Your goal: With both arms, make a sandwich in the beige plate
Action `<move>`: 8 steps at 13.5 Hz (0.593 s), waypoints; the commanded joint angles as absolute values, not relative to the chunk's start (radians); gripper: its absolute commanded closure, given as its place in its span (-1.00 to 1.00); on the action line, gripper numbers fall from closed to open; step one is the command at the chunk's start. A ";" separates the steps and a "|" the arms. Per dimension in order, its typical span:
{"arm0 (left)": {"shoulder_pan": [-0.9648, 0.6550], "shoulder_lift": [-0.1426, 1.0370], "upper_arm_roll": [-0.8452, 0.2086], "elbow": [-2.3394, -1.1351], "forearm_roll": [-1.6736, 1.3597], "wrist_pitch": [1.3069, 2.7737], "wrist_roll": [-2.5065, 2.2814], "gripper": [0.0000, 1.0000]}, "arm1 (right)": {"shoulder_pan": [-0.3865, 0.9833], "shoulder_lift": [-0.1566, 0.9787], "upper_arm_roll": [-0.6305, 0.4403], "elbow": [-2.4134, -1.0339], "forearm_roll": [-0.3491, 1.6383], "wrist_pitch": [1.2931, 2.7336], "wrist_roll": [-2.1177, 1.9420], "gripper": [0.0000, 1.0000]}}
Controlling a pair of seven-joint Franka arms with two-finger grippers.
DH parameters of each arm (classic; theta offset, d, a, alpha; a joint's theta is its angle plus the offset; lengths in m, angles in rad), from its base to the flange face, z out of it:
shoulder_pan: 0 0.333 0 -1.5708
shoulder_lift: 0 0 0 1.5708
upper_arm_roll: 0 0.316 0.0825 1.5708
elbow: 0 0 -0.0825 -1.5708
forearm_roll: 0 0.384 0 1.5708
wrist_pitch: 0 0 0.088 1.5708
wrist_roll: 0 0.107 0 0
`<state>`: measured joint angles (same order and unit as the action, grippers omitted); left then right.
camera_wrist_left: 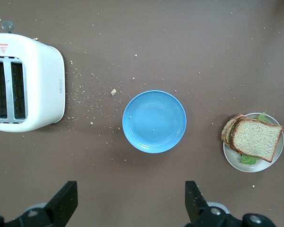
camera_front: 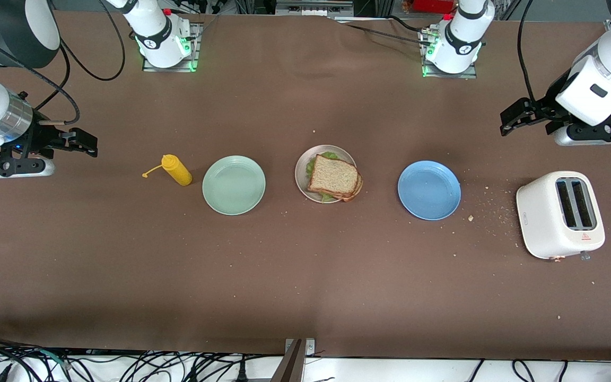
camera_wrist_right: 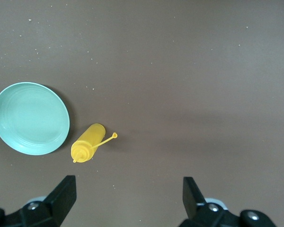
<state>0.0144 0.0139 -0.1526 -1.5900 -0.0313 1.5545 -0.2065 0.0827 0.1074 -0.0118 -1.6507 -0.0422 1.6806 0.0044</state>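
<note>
We see the sandwich (camera_front: pixel 335 178) assembled on the beige plate (camera_front: pixel 301 171) at mid-table, between the mint-green plate (camera_front: pixel 234 185) and the blue plate (camera_front: pixel 429 190), and the task looks to us essentially done. Both arms wait high at the table's ends: the left gripper (camera_front: pixel 512 118) above bare table by the toaster (camera_front: pixel 560 214), the right gripper (camera_front: pixel 85 143) above bare table toward the yellow squeeze bottle (camera_front: pixel 177 170), each with its fingers spread wide and holding nothing. The risk we judge from here lies in the stack itself: the slices sit shifted toward the plate's rim on the blue plate's side, so any further nudge could tip a slice off. The left wrist view shows what the front view hides, the staggered edges of the lower bread beside the top slice (camera_wrist_left: pixel 255 138); the right wrist view takes in only the bottle and the mint-green plate, never the sandwich.
</note>
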 commanded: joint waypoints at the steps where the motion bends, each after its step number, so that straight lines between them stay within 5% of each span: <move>1: 0.008 0.005 -0.137 -1.597 -0.038 1.529 -0.184 -1.00 | 0.086 0.098 -0.012 -1.663 -0.035 1.692 0.017 -1.00; 8: 0.008 0.005 -0.137 -1.588 0.021 1.502 -0.167 -1.00 | 0.086 0.100 -0.012 -1.663 -0.035 1.695 0.017 -1.00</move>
